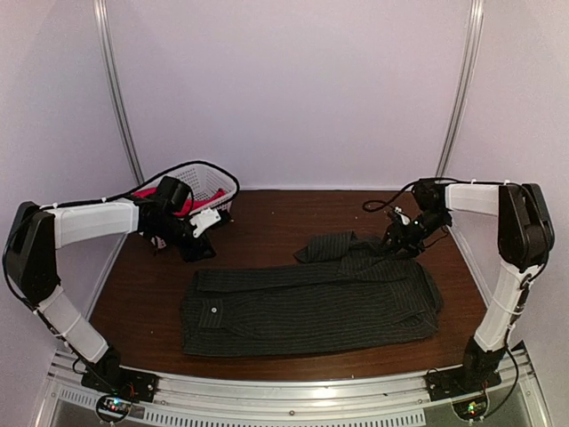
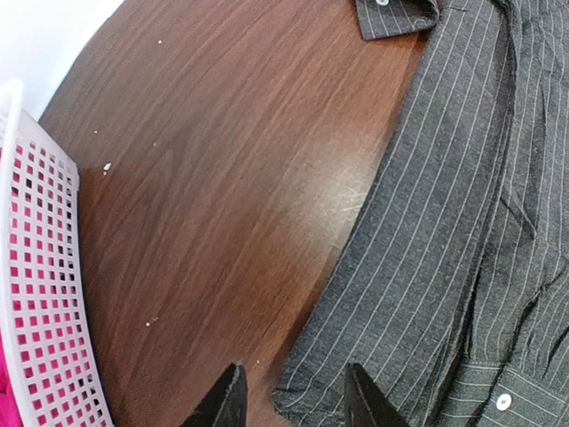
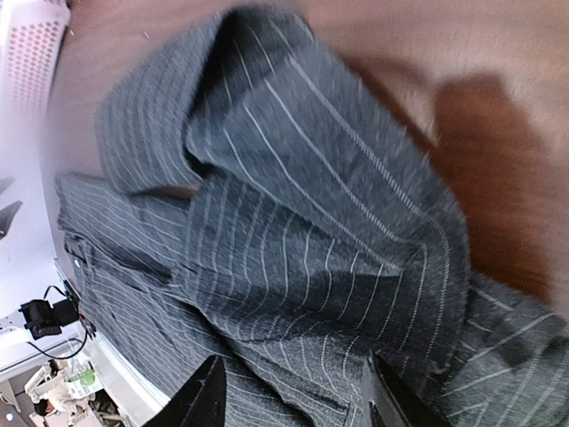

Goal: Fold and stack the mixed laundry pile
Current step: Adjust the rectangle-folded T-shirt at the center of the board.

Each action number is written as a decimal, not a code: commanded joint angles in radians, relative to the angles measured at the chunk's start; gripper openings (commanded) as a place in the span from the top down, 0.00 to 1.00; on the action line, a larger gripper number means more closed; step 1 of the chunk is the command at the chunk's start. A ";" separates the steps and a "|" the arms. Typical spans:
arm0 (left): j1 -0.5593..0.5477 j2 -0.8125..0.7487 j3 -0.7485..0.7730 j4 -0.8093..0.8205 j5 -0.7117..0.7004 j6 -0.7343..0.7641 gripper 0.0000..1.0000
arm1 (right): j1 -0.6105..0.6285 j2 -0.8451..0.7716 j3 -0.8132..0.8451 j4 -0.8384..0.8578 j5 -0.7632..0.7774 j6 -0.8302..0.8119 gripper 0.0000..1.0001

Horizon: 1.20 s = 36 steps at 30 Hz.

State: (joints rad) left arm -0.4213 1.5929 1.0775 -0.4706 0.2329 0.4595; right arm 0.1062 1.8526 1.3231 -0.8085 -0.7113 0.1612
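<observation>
Pinstriped shirt (image 1: 311,307) lies flat on tabletop (image 1: 267,222), centre frame, body looks folded to long band. One sleeve (image 1: 333,246) bunched at shirt's upper right. Red-pink T-shirt (image 1: 182,207) in basket (image 1: 222,182), upper left.

Left gripper (image 2: 293,396): fingers apart, empty, hovering by shirt's upper-left corner. Right gripper (image 3: 293,391): fingers apart, empty, over bunched sleeve.

Likely step: tidy sleeve, then fold across.

To do well: pinch sleeve near end, top layer only. Lay it inside band outline. Lift both corners evenly, no dragging.
</observation>
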 commanded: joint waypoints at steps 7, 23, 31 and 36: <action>0.004 0.009 -0.047 0.017 0.023 -0.020 0.60 | 0.008 0.012 -0.013 -0.025 0.105 -0.030 0.46; 0.004 0.006 -0.049 0.022 0.006 -0.011 0.60 | -0.034 -0.071 0.004 -0.031 0.272 0.024 0.55; 0.004 0.020 -0.047 0.026 0.001 -0.010 0.59 | -0.034 -0.033 -0.027 -0.011 0.302 0.029 0.58; 0.004 0.027 -0.045 0.028 -0.001 -0.008 0.59 | -0.034 -0.002 -0.029 0.002 0.301 0.025 0.58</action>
State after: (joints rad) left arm -0.4213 1.6054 1.0386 -0.4713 0.2386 0.4469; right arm 0.0734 1.8210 1.3025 -0.8257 -0.4400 0.1864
